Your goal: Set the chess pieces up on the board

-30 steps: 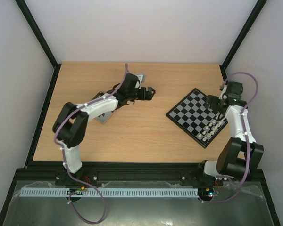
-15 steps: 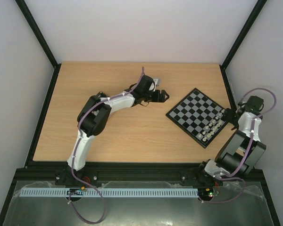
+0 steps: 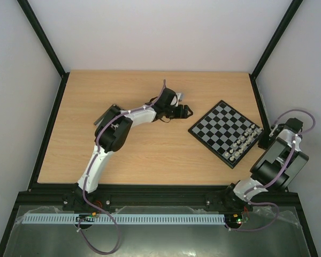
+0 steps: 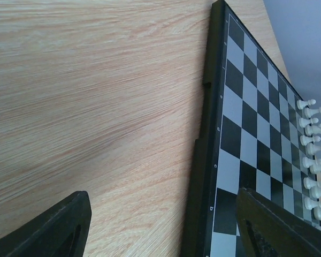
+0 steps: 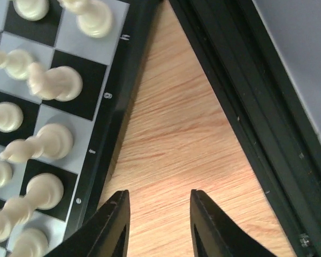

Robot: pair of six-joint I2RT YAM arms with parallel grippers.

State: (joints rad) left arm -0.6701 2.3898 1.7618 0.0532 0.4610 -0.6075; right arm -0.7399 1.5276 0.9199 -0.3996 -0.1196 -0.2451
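The left tool (image 4: 166,238) hangs low over the wooden surface (image 3: 123,150) with its two dark fingers spread wide and nothing between them, so it is released and empty. The board (image 3: 224,131) lies just ahead of it. In the wrist view the board's black border runs up between the fingers, closer to the right-hand one, which overlaps the nearest checkered squares.

The right tool (image 5: 158,217) sits off the far side of the board, down by the edge of the surface. Its fingers stand partly apart with only bare wood in the gap, gripping nothing. The board's border lies just to the left of those fingers, and a black frame rail (image 5: 246,123) runs off to their right.

The white pieces (image 3: 243,142) stand in two rows along the side of the board nearest the right tool, well away from the left one. The squares closer to the left tool are bare.
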